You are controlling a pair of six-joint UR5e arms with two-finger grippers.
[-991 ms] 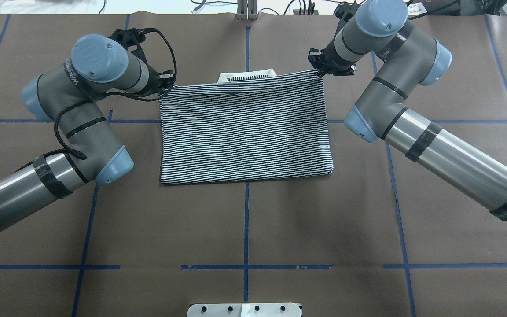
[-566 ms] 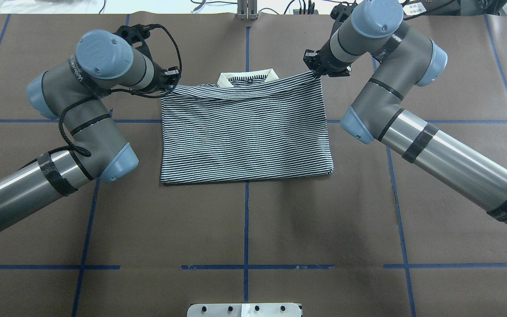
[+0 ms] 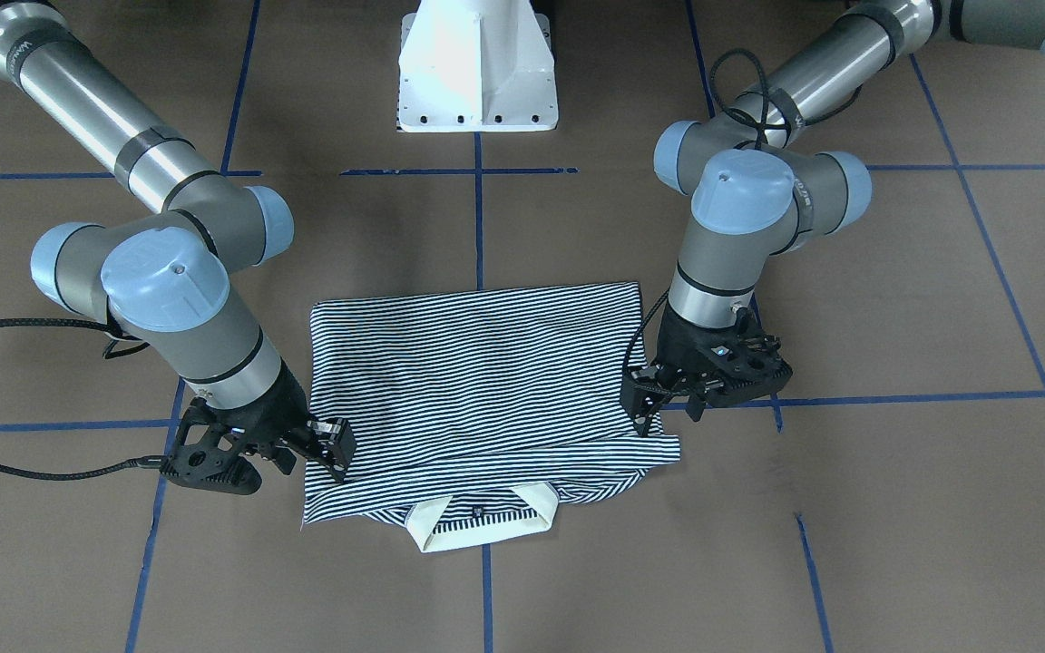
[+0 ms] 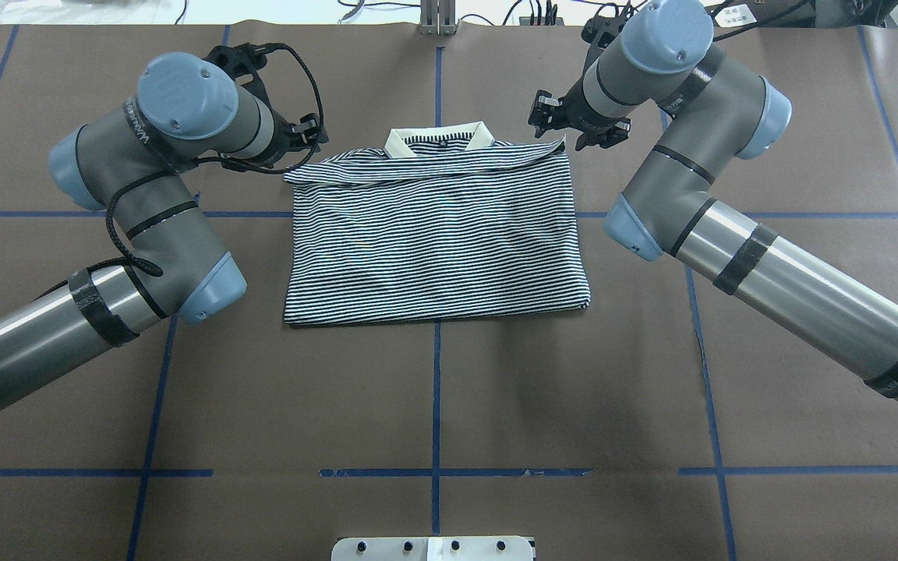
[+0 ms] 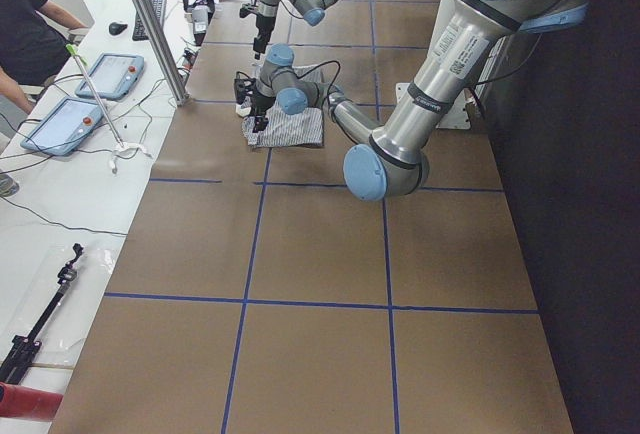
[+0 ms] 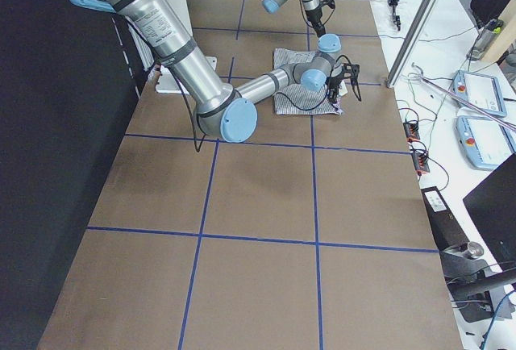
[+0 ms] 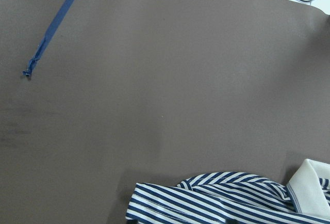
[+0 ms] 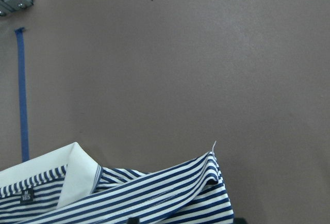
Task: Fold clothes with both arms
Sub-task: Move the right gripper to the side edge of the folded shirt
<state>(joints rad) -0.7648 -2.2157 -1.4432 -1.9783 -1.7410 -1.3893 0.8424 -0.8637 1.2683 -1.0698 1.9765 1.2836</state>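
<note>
The navy-and-white striped shirt (image 4: 433,234) lies folded in a rectangle on the brown table, its cream collar (image 4: 440,139) poking out at the far edge. My left gripper (image 4: 307,134) hovers open just off the shirt's far left corner. My right gripper (image 4: 574,125) stands open above the far right corner. From the front, the shirt (image 3: 477,381) has the left gripper (image 3: 648,404) and the right gripper (image 3: 332,449) at either side, neither holding cloth. Both wrist views show the shirt's striped far edge and part of the collar.
The white pedestal base (image 3: 477,73) stands at the robot's side of the table. Blue tape lines (image 4: 436,389) grid the brown surface. A side bench with tablets (image 5: 60,124) and a seated person (image 5: 30,24) runs beyond the table's far edge.
Both grippers have let go of the far edge they held taut. That edge has dropped onto the shirt, and more of the collar shows.
</note>
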